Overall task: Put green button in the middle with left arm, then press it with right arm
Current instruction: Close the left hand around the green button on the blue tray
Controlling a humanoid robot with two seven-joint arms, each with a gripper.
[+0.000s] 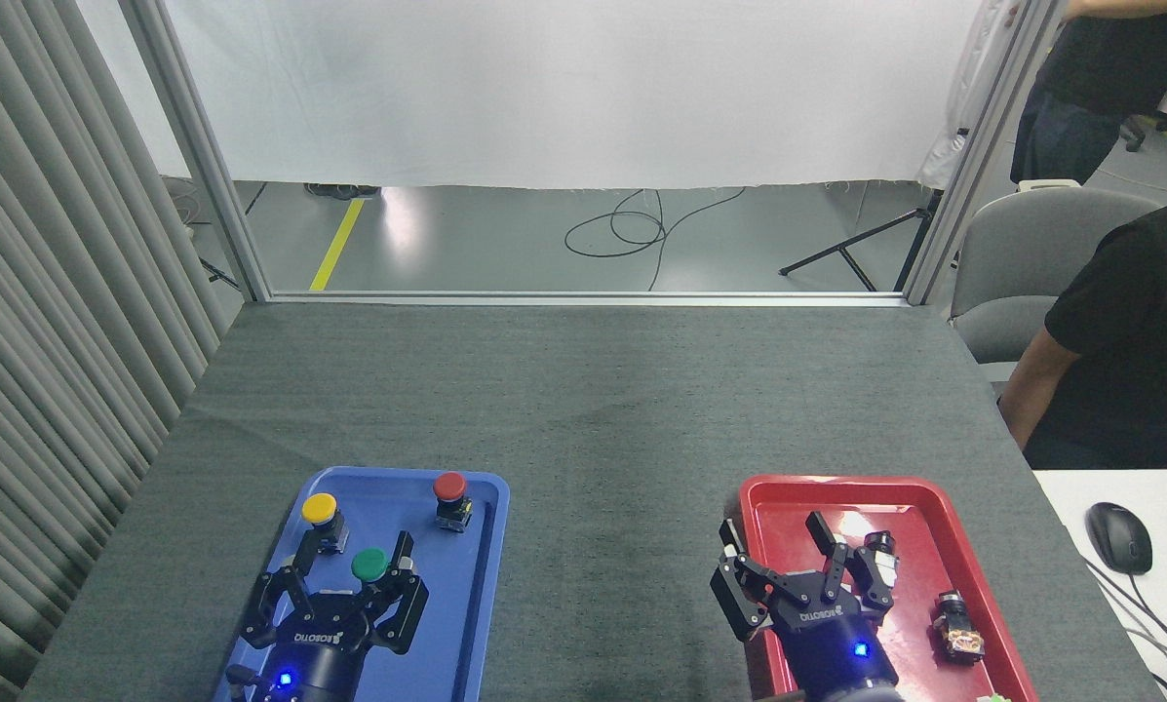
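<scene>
Green button [369, 564] sits in the blue tray [484, 585], left hand [349, 570] spread over it, ungripped; right hand [776, 556] spread at three o'clock. Moving and pressing remain.

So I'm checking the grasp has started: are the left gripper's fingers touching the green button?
Cannot tell. In the head view the left gripper has fingers open over the green button, but overlap hides any contact or gap.

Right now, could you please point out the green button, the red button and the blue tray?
green button [369, 563], head view, on its domed cap.
red button [449, 485], head view, on its round cap.
blue tray [486, 585], head view, on its right rim.
</scene>
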